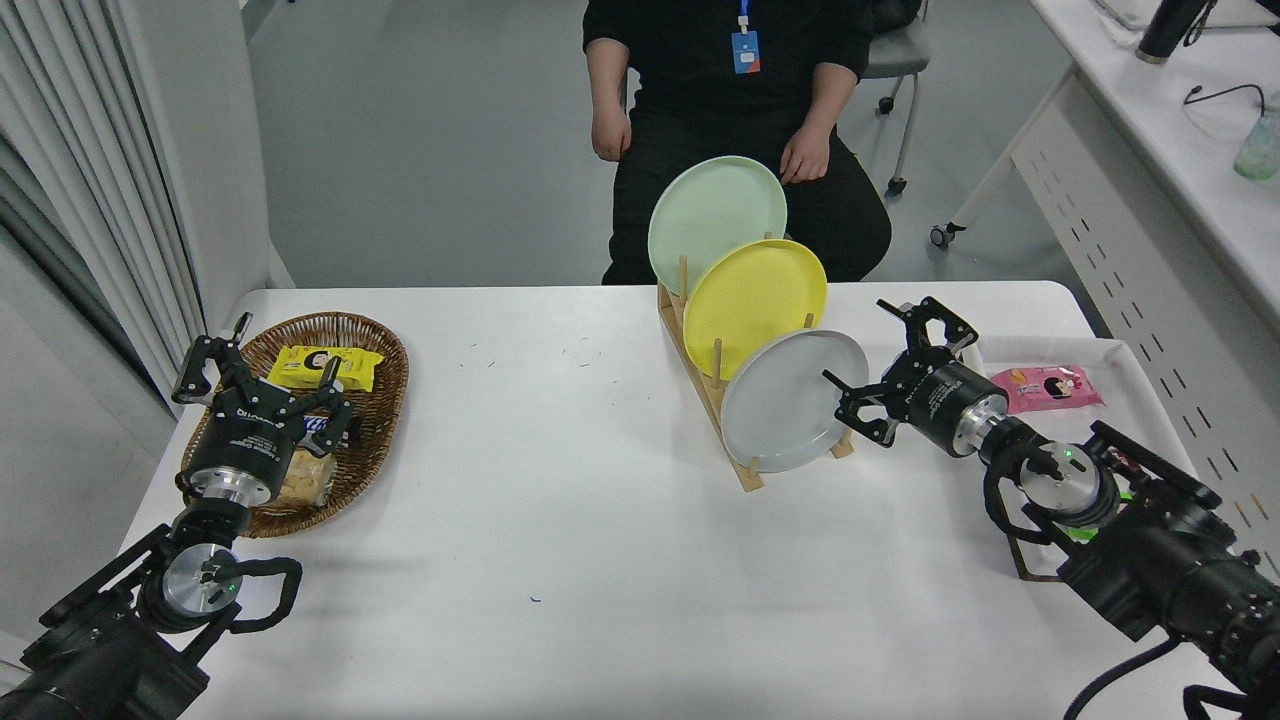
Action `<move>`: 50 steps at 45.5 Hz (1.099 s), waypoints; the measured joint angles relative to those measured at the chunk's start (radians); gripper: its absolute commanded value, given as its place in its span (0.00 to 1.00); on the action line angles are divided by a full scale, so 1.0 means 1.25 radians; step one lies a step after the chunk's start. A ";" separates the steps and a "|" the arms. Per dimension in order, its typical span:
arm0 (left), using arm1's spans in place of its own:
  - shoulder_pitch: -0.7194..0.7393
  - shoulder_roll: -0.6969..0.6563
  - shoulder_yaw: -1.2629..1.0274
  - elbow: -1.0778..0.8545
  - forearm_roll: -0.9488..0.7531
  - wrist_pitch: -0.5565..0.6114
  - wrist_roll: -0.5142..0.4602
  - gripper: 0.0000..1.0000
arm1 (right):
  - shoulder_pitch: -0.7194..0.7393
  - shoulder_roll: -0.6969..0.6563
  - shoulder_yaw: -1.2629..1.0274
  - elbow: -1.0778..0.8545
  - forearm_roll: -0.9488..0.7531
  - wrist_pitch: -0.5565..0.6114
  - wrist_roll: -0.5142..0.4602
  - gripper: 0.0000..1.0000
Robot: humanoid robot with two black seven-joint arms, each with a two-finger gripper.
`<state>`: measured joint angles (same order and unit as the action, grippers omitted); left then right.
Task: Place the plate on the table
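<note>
The pale grey plate (785, 405) leans upright in the front slot of a wooden rack (712, 398) on the white table (560, 520). A yellow plate (755, 292) and a mint green plate (712, 215) stand behind it in the same rack. My right gripper (868, 352) is open, its fingers spread on either side of the grey plate's right rim, close to it but not closed on it. My left gripper (262, 368) is open and parked over a wicker basket at the lower left.
A wicker basket (375, 345) with snack packets sits at the left. A white tray (1120, 360) with a pink packet (1045, 387) lies at the right, behind my right arm. A person sits at the far side, hands (803, 160) on the lap.
</note>
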<state>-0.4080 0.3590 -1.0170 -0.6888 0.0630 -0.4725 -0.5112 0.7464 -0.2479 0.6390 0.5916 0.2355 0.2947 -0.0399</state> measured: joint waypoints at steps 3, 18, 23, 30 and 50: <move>0.000 0.000 0.000 0.000 0.000 0.000 0.000 0.98 | 0.000 0.001 -0.003 0.012 0.002 -0.012 0.000 0.99; 0.000 0.000 0.000 0.000 0.000 0.000 0.000 0.98 | 0.010 -0.003 -0.036 0.062 -0.002 -0.052 -0.001 0.99; 0.000 0.000 0.000 0.000 0.000 0.000 0.000 0.98 | 0.012 -0.011 -0.046 0.076 -0.005 -0.064 -0.002 0.99; 0.000 0.000 0.000 0.000 0.000 0.000 0.000 0.98 | 0.017 -0.025 -0.062 0.093 -0.007 -0.077 -0.003 0.99; 0.000 0.000 0.000 0.000 0.000 0.000 0.001 0.98 | 0.065 -0.057 -0.104 0.109 -0.011 -0.087 -0.009 0.98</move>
<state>-0.4080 0.3589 -1.0170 -0.6888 0.0628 -0.4725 -0.5106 0.8274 -0.3190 0.5086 0.7285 0.2213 0.1863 -0.0508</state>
